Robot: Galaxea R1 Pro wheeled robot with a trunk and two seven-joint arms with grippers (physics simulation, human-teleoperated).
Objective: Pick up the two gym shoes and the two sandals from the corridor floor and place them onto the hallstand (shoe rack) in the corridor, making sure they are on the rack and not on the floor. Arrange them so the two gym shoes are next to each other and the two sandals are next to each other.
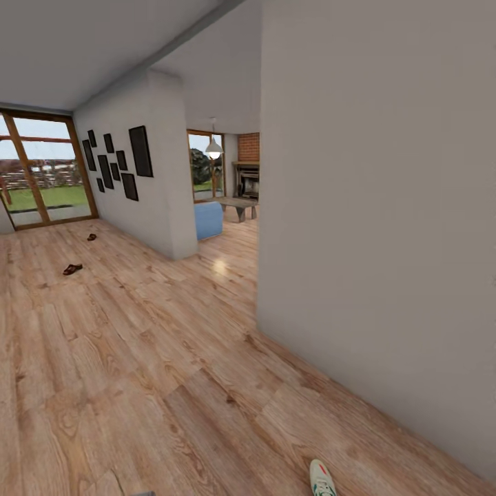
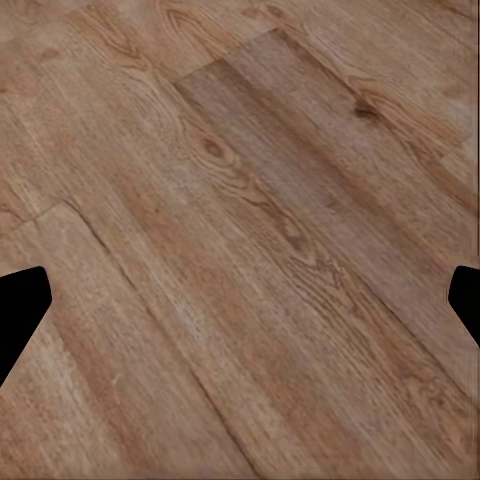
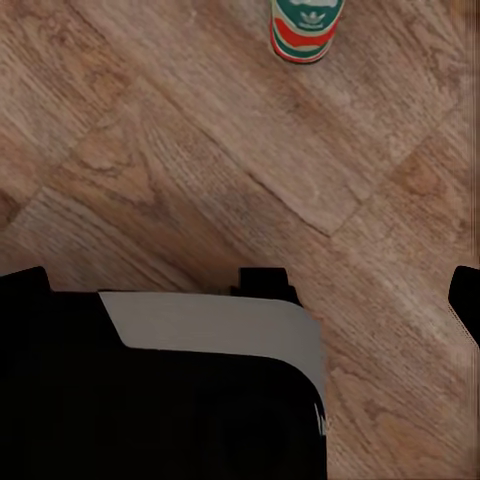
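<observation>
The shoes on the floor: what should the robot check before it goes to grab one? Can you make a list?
1. A gym shoe is close by on the corridor floor: ok.
2. Both sandals found, the near sandal and the far sandal, lying apart: ok.
3. Second gym shoe found: cannot tell.
4. Hallstand found: cannot tell.
5. Left gripper open with nothing between its fingertips: ok.
6. Right gripper open: ok, though the robot's dark body fills the space below it.
</observation>
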